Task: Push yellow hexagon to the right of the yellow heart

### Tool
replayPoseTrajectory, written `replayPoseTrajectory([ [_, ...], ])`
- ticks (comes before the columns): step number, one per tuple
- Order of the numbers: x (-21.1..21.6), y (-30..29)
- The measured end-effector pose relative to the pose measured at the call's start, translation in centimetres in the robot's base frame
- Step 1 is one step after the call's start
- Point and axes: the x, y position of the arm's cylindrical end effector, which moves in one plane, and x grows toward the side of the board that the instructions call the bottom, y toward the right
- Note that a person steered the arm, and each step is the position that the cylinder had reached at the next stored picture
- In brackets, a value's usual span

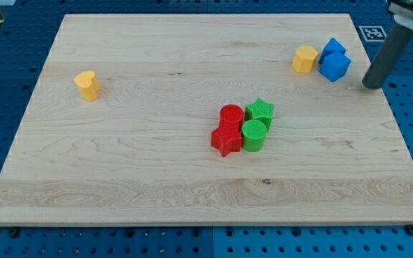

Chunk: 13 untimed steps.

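Note:
The yellow hexagon (305, 59) sits near the board's top right, close to two blue blocks (333, 59) on its right. The yellow heart (87, 84) sits far off at the board's left. My tip (371, 85) is at the view's right edge of the board, to the right of and slightly below the blue blocks, apart from them. The blue blocks lie between my tip and the yellow hexagon.
A cluster sits mid-board: a red cylinder (231, 115), a red star (225, 139), a green star (261, 110) and a green cylinder (254, 134), all touching. A fiducial marker (371, 32) is at the board's top right corner.

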Motion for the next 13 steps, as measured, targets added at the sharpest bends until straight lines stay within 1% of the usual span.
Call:
replayPoseTrajectory([
  [2,-4.5,-0.5],
  [4,-5.1,-2.3],
  [5,-4.9,-5.3],
  [6,-4.2,-10.1],
  [8,-4.1,-17.1],
  [9,-3.5,-18.9],
  [11,-0.9,-19.2],
  [13,0.2,-19.6],
])
